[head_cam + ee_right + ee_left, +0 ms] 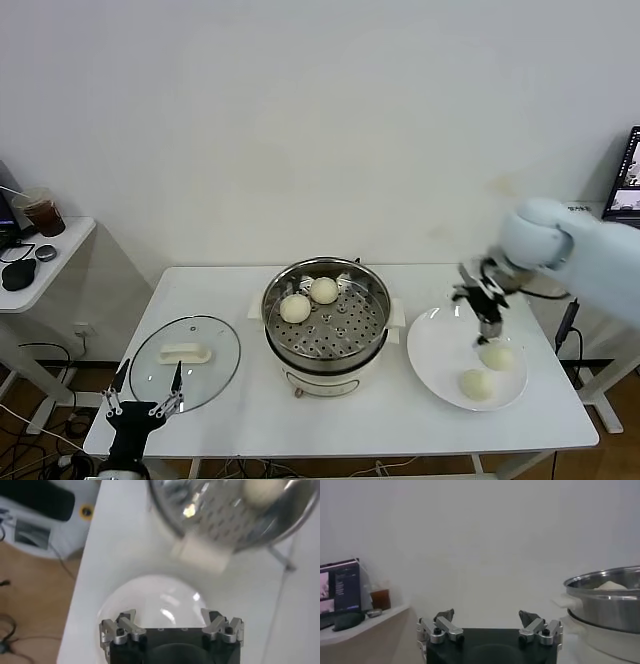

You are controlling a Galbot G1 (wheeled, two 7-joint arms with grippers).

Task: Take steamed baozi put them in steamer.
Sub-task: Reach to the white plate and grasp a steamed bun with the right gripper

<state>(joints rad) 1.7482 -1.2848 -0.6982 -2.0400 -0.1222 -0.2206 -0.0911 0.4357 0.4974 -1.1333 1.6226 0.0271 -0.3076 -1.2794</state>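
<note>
The steamer (325, 322) stands mid-table with two steamed baozi (295, 308) (323, 290) on its perforated tray. Two more baozi (497, 356) (477, 383) lie on the white plate (438, 350) to its right. My right gripper (488, 322) hangs open and empty well above the plate, roughly over the farther baozi. In the right wrist view its fingers (171, 617) spread over bare plate (150, 597), with the steamer (225, 515) and one baozi (262, 490) beyond. My left gripper (145, 395) waits open at the table's front left corner; its wrist view shows open fingers (490, 616) and the steamer (605, 605).
A glass lid (185, 360) with a white handle lies flat left of the steamer, right beside the left gripper. A low side table (40, 250) with a cup and a mouse stands at far left. A laptop screen (628, 185) shows at the right edge.
</note>
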